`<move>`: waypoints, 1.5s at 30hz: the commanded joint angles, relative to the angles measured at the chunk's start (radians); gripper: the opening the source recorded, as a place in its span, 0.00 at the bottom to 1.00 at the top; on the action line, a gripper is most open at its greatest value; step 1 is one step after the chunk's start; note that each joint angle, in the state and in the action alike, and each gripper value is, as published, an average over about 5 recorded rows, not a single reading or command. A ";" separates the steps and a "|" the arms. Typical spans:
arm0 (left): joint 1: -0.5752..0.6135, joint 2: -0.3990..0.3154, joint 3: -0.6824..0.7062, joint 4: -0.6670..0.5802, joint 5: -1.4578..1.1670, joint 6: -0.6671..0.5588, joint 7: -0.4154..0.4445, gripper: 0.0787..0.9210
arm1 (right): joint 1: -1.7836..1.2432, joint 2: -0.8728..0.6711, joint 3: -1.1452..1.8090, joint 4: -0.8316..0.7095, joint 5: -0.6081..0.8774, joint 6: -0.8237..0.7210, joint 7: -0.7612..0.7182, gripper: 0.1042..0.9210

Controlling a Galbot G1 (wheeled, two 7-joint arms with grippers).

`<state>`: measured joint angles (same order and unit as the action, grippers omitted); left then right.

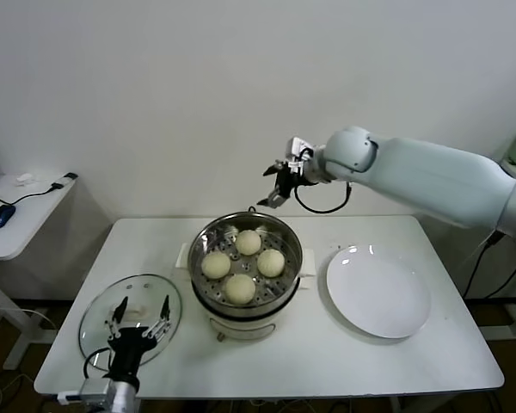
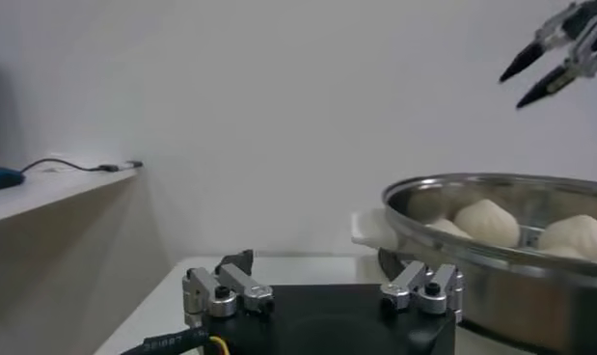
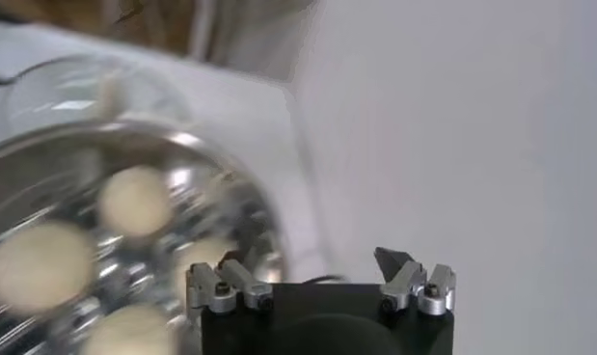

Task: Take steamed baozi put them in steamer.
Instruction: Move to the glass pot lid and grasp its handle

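**Hovering above a full steamer**

Hanging above the far rim of the steamer (image 1: 245, 297), the right gripper (image 1: 279, 183) has its fingers spread and nothing between them. All four steamed baozi (image 1: 243, 264) sit on the perforated tray inside the pot, close together but each clearly its own bun. The white plate (image 1: 377, 291) beside the steamer on the robot's right is bare, so the loading looks finished, judging by how things lie.

The left gripper (image 1: 138, 331) hovers well above the near left of the table (image 1: 413, 361), fingers spread and empty, over the near edge of the round glass lid (image 1: 129, 318).

Risks from here, as a judgement:
- The right arm stands close over the pot; a low or sideways sweep could catch the steel rim and jolt the steamer on its cream base.
- A dip of the open fingers could dent or drag the nearest bun.
- The left gripper hangs well above the lid; any careless forward nudge lower down could slide the glass away from the table's near edge.
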<state>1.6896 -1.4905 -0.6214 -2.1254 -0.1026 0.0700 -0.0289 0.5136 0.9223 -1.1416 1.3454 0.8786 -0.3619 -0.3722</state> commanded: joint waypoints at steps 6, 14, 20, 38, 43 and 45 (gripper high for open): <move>-0.047 0.068 -0.075 0.026 -0.066 0.027 -0.003 0.88 | -0.811 -0.305 0.909 0.214 -0.160 0.079 0.454 0.88; -0.057 0.097 -0.079 0.060 -0.056 0.028 -0.008 0.88 | -1.379 -0.256 1.390 0.311 -0.259 0.198 0.435 0.88; -0.067 0.099 -0.062 0.099 0.021 -0.016 -0.007 0.88 | -1.710 -0.056 1.633 0.339 -0.381 0.317 0.371 0.88; -0.090 0.154 -0.152 0.358 0.907 -0.336 -0.328 0.88 | -2.010 0.289 1.720 0.289 -0.500 0.660 0.349 0.88; -0.079 0.188 -0.157 0.418 1.195 -0.317 -0.413 0.88 | -2.018 0.296 1.712 0.272 -0.516 0.653 0.375 0.88; -0.084 0.197 -0.152 0.452 1.283 -0.295 -0.453 0.88 | -2.014 0.293 1.710 0.267 -0.520 0.643 0.384 0.88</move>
<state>1.6038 -1.3372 -0.7439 -1.8277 0.5038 -0.1637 -0.2455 -1.3849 1.1348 0.5069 1.6186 0.3975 0.2140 -0.0099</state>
